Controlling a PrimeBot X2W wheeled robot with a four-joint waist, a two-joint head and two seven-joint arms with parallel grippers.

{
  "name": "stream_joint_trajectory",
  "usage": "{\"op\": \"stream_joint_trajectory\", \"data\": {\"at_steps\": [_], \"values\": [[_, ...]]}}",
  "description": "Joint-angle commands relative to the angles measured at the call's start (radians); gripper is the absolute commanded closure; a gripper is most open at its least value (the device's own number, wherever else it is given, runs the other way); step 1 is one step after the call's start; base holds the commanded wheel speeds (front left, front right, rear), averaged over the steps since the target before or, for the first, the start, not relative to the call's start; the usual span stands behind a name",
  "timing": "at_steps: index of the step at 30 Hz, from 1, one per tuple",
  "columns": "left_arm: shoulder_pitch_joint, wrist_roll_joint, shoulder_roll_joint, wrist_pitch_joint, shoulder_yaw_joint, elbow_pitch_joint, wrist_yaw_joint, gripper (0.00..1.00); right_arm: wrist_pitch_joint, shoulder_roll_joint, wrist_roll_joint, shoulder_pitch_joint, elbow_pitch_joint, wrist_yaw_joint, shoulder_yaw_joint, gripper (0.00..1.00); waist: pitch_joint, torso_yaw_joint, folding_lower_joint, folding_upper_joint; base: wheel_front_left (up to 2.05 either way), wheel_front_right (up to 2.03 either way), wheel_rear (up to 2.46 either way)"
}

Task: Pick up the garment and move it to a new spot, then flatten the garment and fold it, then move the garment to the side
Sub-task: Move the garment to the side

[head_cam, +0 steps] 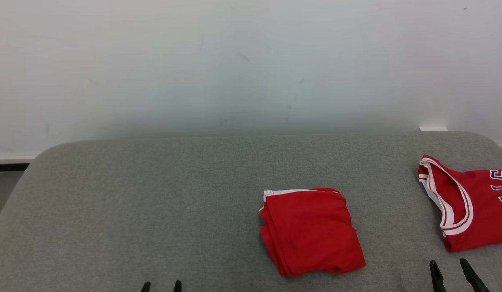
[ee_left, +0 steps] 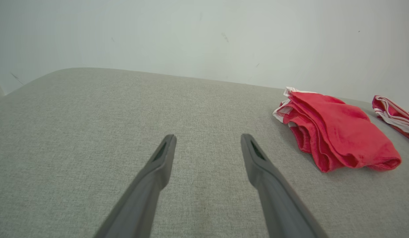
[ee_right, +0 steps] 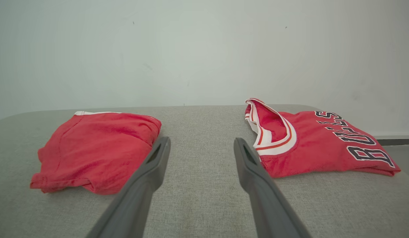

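A red garment (head_cam: 312, 231) with white trim lies folded into a thick square near the middle of the grey padded surface (head_cam: 153, 202). It also lies at the right of the left wrist view (ee_left: 336, 132) and at the left of the right wrist view (ee_right: 98, 148). My left gripper (head_cam: 161, 284) is open near the front edge, well to the garment's left, with nothing between its fingers (ee_left: 208, 137). My right gripper (head_cam: 448, 263) is open too, low over the cloth-covered surface between the folded garment and a red jersey, and holds nothing (ee_right: 202, 140).
A folded red jersey (head_cam: 474, 207) with white trim and dark lettering lies at the right edge of the surface (ee_right: 316, 145) (ee_left: 394, 114). A pale wall (head_cam: 251, 61) stands right behind the surface. The surface's left half is bare grey fabric.
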Motion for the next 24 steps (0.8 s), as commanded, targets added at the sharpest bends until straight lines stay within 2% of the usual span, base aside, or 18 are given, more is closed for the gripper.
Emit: {"op": "stream_joint_trajectory", "data": {"at_steps": [1,8,10,12,15,20,22,23,24], "values": [[0.002,-0.004,0.004,0.000,-0.002,0.002,0.005,0.00,-0.002,-0.006,0.010,-0.012,0.004,-0.002,0.004,0.00,0.001,0.005,0.0000,0.0000,0.00,0.00,0.00],[-0.008,-0.006,0.004,0.000,-0.006,-0.005,0.008,0.00,-0.002,-0.006,0.032,-0.019,0.002,-0.002,0.021,0.00,0.008,0.020,0.0000,0.0000,0.00,0.00,0.00],[-0.014,-0.004,0.004,0.000,-0.007,-0.009,0.007,0.00,-0.002,-0.007,0.110,-0.031,0.005,-0.002,0.044,0.00,0.018,0.025,0.0000,0.0000,0.00,0.00,0.00],[-0.021,0.003,0.003,0.000,-0.010,-0.012,0.005,0.00,0.029,-0.041,0.226,-0.057,0.010,-0.002,0.084,0.00,0.031,0.030,0.0000,0.0000,0.00,0.00,0.00],[-0.035,0.017,0.004,0.000,-0.019,-0.008,-0.001,0.00,0.173,-0.122,0.444,-0.114,-0.029,-0.002,0.150,0.00,0.055,0.042,0.0000,0.0000,0.00,0.00,0.00],[-0.074,0.025,0.003,0.000,-0.040,-0.003,-0.009,0.00,0.548,-0.267,0.757,-0.230,-0.056,-0.002,0.233,0.00,0.123,0.076,0.0000,0.0000,0.00,0.00,0.00],[-0.090,0.020,0.003,0.000,-0.059,0.005,-0.010,0.00,0.660,-0.312,0.822,-0.281,-0.034,-0.002,0.239,0.00,0.148,0.100,0.0000,0.0000,0.00,0.00,0.00],[-0.090,0.020,0.003,0.000,-0.059,0.005,-0.010,0.00,0.660,-0.312,0.822,-0.281,-0.034,-0.002,0.239,0.00,0.148,0.100,0.0000,0.0000,0.00,0.00,0.00],[-0.097,0.014,0.004,0.000,-0.067,0.008,-0.005,0.00,0.704,-0.315,0.859,-0.306,-0.021,-0.002,0.244,0.00,0.155,0.110,0.0000,0.0000,0.00,0.00,0.00]]}}
